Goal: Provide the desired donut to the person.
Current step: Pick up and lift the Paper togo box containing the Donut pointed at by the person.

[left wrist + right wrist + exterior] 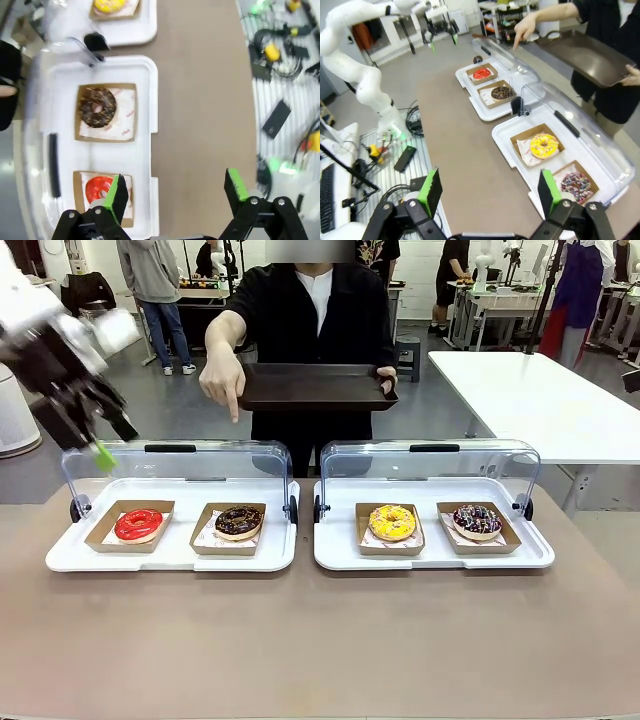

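**Donuts in two lidded cases, a finger pointed down at the left one**

Nearest the robot, the brown table (300,650) is seen. In the right wrist view the right gripper (489,187) is held high above the table's near edge, its fingers spread wide with nothing between them. Two white trays are set side by side across the table, just apart. Each donut is laid on paper in its own cardboard tray. On the left tray (62,558) a red-glazed donut (138,524) is placed to the left and a chocolate donut (238,521) to the right. On the right tray (335,558) a yellow donut (392,522) is placed to the left and a dark sprinkled donut (477,519) to the right. Behind each pair a clear lid (175,465) is stood raised along the tray's far side. The left gripper (113,440) is held in the air above the left tray's far left corner, its jaws likewise wide apart and nothing gripped. At the far side the person (300,310) is seen, with a dark serving tray (315,387) held level in one hand. The other hand (222,383) is stretched out, its index finger pointed down above the left lid, roughly in line with the chocolate donut.
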Controlling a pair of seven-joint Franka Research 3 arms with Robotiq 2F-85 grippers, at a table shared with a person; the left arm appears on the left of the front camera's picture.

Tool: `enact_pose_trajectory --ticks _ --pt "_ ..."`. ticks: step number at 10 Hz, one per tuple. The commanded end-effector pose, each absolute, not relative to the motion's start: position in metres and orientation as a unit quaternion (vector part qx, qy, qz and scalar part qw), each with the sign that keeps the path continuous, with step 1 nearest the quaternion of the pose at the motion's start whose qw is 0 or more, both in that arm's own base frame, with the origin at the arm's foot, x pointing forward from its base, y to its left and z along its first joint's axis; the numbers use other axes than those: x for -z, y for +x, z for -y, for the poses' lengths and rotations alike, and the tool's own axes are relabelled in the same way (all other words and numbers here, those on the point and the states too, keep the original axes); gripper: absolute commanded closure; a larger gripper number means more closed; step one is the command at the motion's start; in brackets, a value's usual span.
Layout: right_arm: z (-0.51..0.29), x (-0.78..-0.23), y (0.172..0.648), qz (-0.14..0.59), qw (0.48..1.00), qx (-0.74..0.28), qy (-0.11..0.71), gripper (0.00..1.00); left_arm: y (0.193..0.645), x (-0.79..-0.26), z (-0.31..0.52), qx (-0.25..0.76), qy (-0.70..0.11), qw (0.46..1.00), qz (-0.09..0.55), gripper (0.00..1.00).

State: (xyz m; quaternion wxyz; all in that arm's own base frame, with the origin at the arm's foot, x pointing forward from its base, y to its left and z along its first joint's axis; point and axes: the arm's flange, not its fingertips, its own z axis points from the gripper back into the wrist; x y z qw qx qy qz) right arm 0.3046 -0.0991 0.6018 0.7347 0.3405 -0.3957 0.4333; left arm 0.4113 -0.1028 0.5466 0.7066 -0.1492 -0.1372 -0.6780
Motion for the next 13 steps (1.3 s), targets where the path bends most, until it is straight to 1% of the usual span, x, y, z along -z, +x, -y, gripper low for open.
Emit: enact_pose_trajectory --ticks 1,4,5,6,8,10,11,13 --pt "0.099 -0.603 0.306 0.402 0.728 -0.436 0.345 0.0 0.415 -0.494 0.131 0.71 -0.051 0.697 0.093 0.0" --pt "0.099 -0.603 0.306 0.402 0.728 -0.436 0.345 0.0 0.419 -0.415 0.155 0.733 0.003 0.679 0.05 0.0" --pt "0.099 -0.603 0.306 0.402 0.728 -0.436 0.345 0.0 0.421 -0.393 0.161 0.735 0.009 0.677 0.044 0.0" --pt "0.099 -0.603 0.306 0.402 0.728 -0.436 0.345 0.0 0.423 -0.382 0.165 0.733 0.005 0.679 0.043 0.0" --pt "0.099 -0.603 0.306 0.402 0.728 -0.436 0.345 0.0 0.429 -0.374 0.173 0.725 -0.011 0.687 0.049 0.0" --pt "0.099 -0.603 0.306 0.402 0.728 -0.436 0.345 0.0 0.431 -0.391 0.169 0.72 -0.036 0.689 0.075 0.0" --pt "0.099 -0.603 0.306 0.402 0.728 -0.436 0.345 0.0 0.427 -0.37 0.169 0.733 -0.012 0.679 0.045 0.0" --pt "0.099 -0.603 0.306 0.402 0.728 -0.436 0.345 0.0 0.427 -0.37 0.169 0.733 -0.012 0.679 0.045 0.0"
